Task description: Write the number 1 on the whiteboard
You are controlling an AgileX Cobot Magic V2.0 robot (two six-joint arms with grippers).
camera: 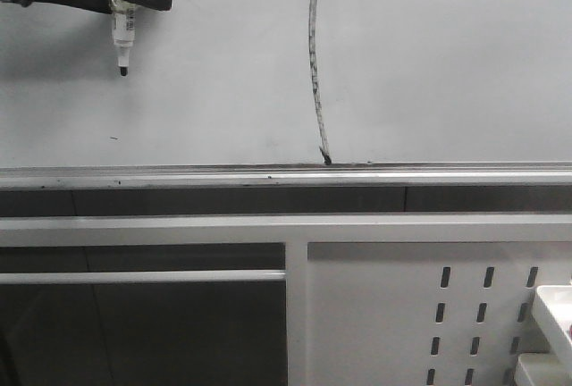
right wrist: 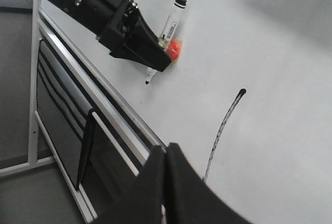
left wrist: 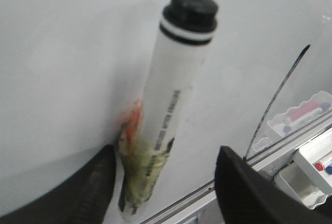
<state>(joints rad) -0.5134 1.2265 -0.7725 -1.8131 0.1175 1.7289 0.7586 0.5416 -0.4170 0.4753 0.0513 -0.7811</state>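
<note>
The whiteboard (camera: 447,64) fills the upper half of the front view, with its silver rail (camera: 179,176) running across the middle of the frame. The number 1 (camera: 315,64) is a long, thin, slightly curved black stroke with patchy ink, running from the top edge of the frame, just right of centre, down to the rail. At the upper left of the front view the left gripper (camera: 114,0) is open around a marker (camera: 123,33) that points tip down, the tip well left of the stroke and well above the rail. In the left wrist view the marker (left wrist: 174,94) sits with its lower end between the two open black fingers (left wrist: 244,187), its black end cap pointing towards the camera. In the right wrist view the right gripper (right wrist: 166,154) has its fingers (right wrist: 181,193) pressed together with nothing between them. Below the rail, at the lower right of the front view, is a white perforated panel (camera: 375,314).
</note>
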